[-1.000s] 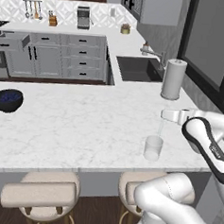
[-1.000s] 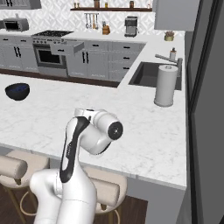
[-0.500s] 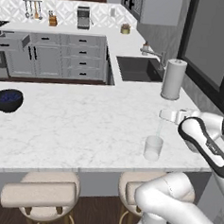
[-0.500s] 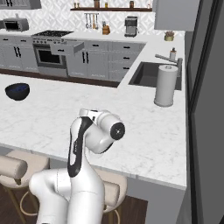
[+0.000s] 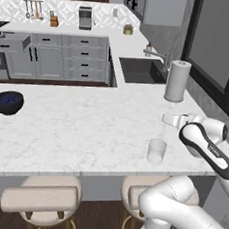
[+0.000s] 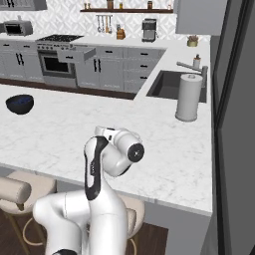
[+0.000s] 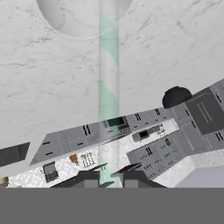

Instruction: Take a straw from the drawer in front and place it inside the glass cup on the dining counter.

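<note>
My gripper (image 7: 109, 171) is shut on a green-and-white striped straw (image 7: 108, 74), which runs away from the fingers toward the glass cup (image 7: 74, 19) and overlaps its right side. In the left base view the clear glass cup (image 5: 157, 151) stands near the front edge of the white marble dining counter (image 5: 76, 128). My gripper (image 5: 171, 120) hovers just above and behind it, and the straw (image 5: 162, 132) is a faint line slanting down to the cup's rim. The arm hides the cup in the right base view. The drawer (image 6: 74, 54) stands pulled out in the far cabinets.
A white paper-towel roll (image 5: 177, 81) stands behind the gripper by the sink (image 5: 139, 70). A dark blue bowl (image 5: 7, 102) sits at the counter's left end. Two stools (image 5: 40, 198) stand under the front edge. A dark wall (image 5: 217, 51) rises on the right.
The arm's forearm has sunk slightly and the hand has edged a little toward the cup. The straw stays held and nothing else has moved.
</note>
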